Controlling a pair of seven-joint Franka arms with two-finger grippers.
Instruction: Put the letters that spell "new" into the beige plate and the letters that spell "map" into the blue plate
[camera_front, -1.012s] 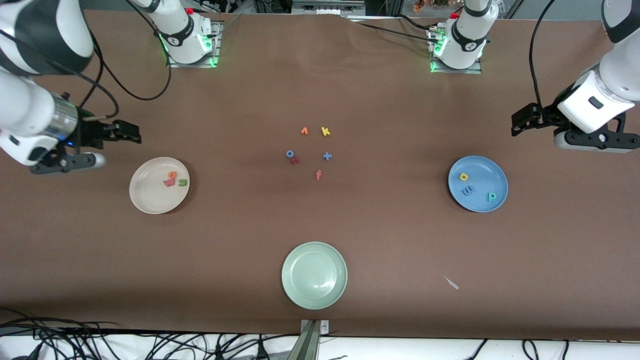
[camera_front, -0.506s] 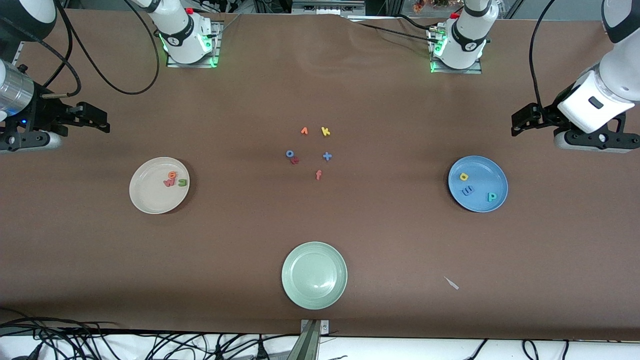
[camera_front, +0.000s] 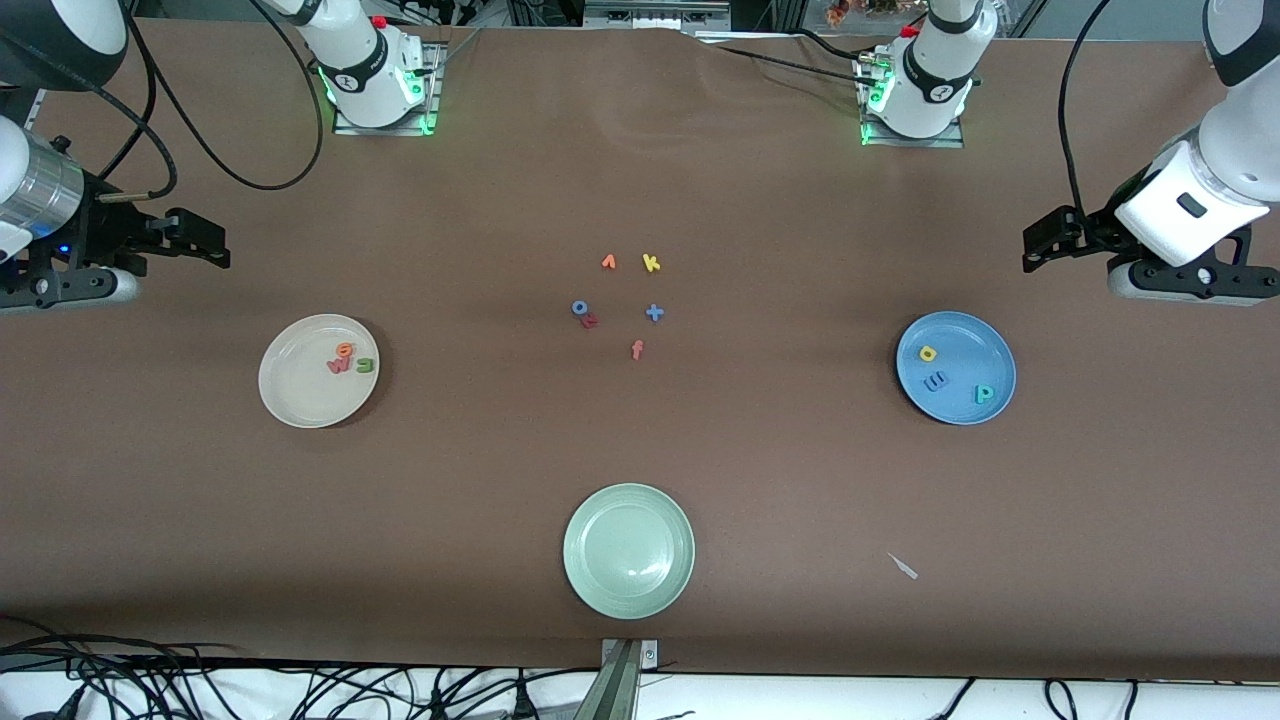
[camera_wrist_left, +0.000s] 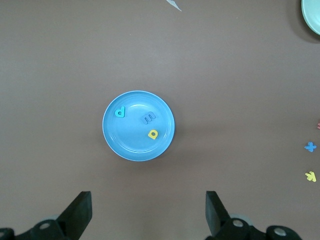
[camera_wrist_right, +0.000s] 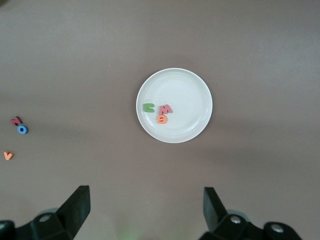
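From the front we see the left tool (camera_front: 1040, 244) and right tool (camera_front: 205, 247) over bare counter (camera_front: 640, 460), both holding nothing.

In the left wrist view our fingers (camera_wrist_left: 80, 212) gape wide above the blue plate (camera_wrist_left: 116, 142), which holds yellow "a" (camera_wrist_left: 153, 133), blue "m" (camera_wrist_left: 149, 118) and teal "p" (camera_wrist_left: 120, 111).

In the right wrist view our fingers (camera_wrist_right: 77, 205) are spread wide; the beige plate (camera_wrist_right: 187, 85) holds green "n" (camera_wrist_right: 148, 107), red-pink "w" (camera_wrist_right: 165, 109) and orange "e" (camera_wrist_right: 162, 119).

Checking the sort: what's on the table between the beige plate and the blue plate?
Front view: between the round cream-beige plate and the round mid-blue plate, only six leftover foam letters lie clustered mid-table; otherwise bare brown cloth.
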